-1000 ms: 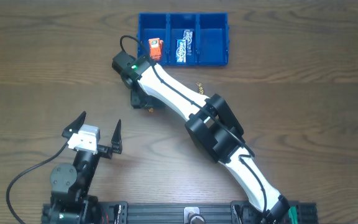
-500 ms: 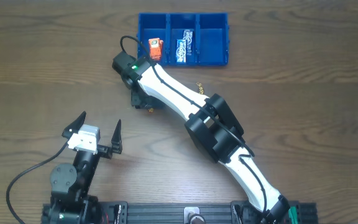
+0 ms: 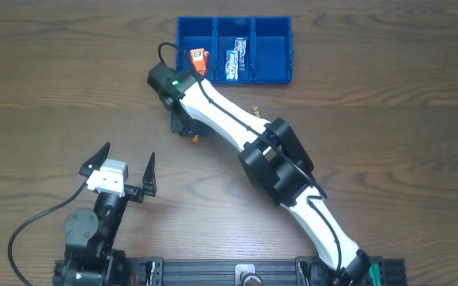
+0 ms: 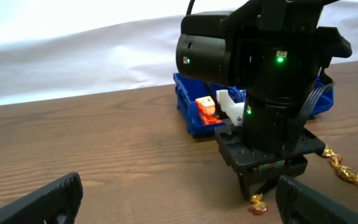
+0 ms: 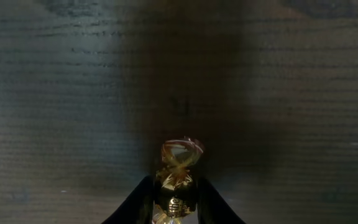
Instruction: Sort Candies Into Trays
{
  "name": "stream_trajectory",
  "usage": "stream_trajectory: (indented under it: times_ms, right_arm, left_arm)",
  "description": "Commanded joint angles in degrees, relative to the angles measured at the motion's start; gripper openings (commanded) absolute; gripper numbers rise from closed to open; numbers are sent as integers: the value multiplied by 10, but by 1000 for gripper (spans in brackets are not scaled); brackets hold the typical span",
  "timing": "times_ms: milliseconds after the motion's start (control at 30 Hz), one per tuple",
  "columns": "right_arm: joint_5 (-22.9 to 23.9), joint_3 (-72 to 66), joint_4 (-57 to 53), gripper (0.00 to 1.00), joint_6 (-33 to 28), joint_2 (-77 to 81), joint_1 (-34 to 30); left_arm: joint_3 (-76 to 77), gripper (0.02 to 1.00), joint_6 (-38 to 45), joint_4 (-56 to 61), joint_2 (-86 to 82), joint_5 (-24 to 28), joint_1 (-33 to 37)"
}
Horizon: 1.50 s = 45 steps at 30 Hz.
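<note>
— Your right claw (image 5: 176, 208) is closing on a crinkled gold-foil candy (image 5: 180, 163), its twisted end poking out, over the grained wooden table (image 3: 388, 119).
— And your left claw (image 3: 126, 168)?
— Spread wide, holding nothing. Your blue plastic tray (image 3: 285, 77), with three compartments, sits near the right claw.

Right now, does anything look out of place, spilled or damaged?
Nothing damaged or spilled. One gold-wrapped candy lies loose on the table, outside the blue tray, simply unsorted; the right gripper is closing on a second gold candy.
</note>
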Motion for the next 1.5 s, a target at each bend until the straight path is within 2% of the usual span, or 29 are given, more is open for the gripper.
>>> stream_trajectory:
  times_ms: [33,367,567,633,800,1033,1267,1500]
  right_arm:
    - [10,-4,1,198,5,11,-3]
    - [10,-4,10,132,4,11,-3]
    - [12,8,7,119,-25,-9,-4]
    - [21,10,7,115,-37,-37,-8]
    - [80,11,-6,115,-67,-136,-25]
    - [144,11,-24,115,-117,-253,-86]
    - [146,10,-12,95,-148,-281,-193]
    - [146,4,25,91,-194,-252,-234]
  left_arm:
    - [-8,996,3,-28,-3,6,3]
    - [-8,996,3,-28,-3,6,3]
    - [-8,996,3,-28,-3,6,3]
    - [-8,996,3,-28,-3,6,3]
    - [-8,996,3,-28,-3,6,3]
    - [-8,996,3,-28,-3,6,3]
    - [-8,996,3,-28,-3,6,3]
    - [-8,996,3,-28,-3,6,3]
